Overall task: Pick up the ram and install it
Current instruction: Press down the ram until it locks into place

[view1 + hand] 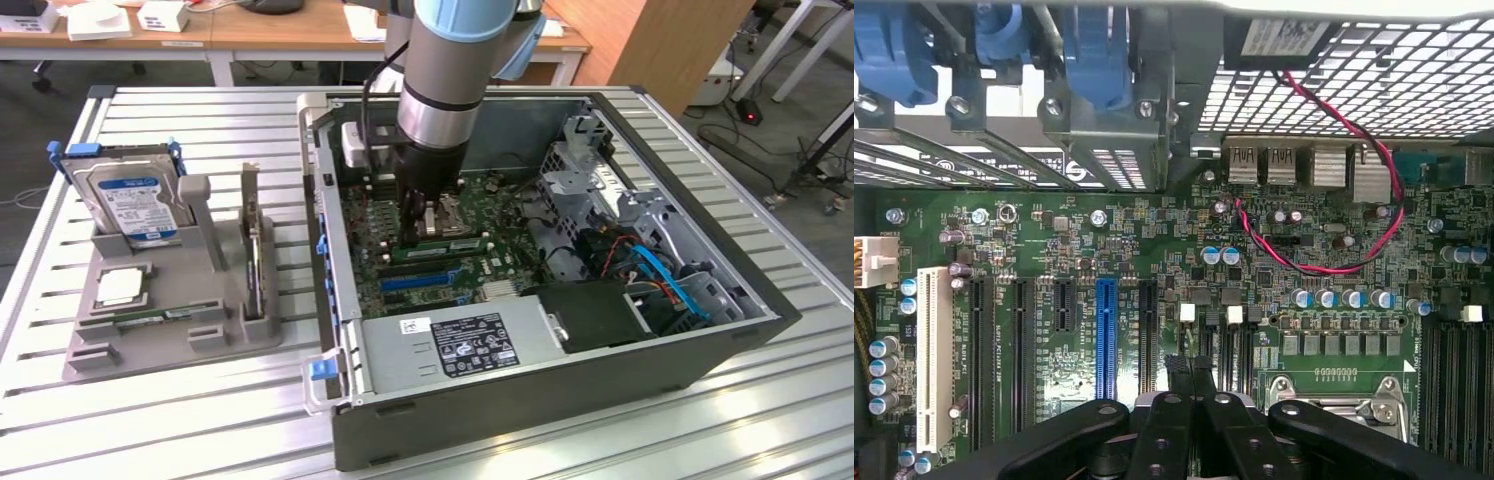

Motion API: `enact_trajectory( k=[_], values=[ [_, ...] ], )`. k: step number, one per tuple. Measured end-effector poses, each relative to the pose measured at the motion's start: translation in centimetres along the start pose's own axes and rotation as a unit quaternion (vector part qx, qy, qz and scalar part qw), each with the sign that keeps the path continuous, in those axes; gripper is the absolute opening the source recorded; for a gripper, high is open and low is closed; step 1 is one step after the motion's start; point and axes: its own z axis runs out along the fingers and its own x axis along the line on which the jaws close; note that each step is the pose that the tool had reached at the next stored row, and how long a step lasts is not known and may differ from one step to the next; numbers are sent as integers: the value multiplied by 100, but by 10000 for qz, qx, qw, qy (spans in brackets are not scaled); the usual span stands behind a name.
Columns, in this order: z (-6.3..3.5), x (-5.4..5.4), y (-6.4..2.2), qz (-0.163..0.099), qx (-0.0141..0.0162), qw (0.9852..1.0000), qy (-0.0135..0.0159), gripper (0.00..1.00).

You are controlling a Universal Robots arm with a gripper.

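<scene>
The ram [447, 243] is a thin green stick lying along a memory slot on the motherboard [1154, 240], beside the processor socket [1339, 392]. My gripper [430, 230] reaches straight down into the open computer case [534, 400] and stands directly over the stick. In the wrist view the gripper [1190, 368] is shut, and its dark fingers [1172, 410] are pressed together with nothing visible between them. The fingers hide the stick in that view. Whether the tips touch the stick I cannot tell.
On the exterior view's left, a grey holder [80, 350] carries a hard drive [134, 205], an upright card [251, 250], a square silver chip [120, 287] and a thin green board [158, 316]. Expansion slots [1104, 335], a power supply [454, 345] and blue cables [674, 280] surround the gripper.
</scene>
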Motion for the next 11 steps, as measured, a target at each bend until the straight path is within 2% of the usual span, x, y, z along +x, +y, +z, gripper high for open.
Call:
enact_trajectory(
  k=[11],
  values=[
    [14,0,-1,0,0,10000,0,9]
  ],
)
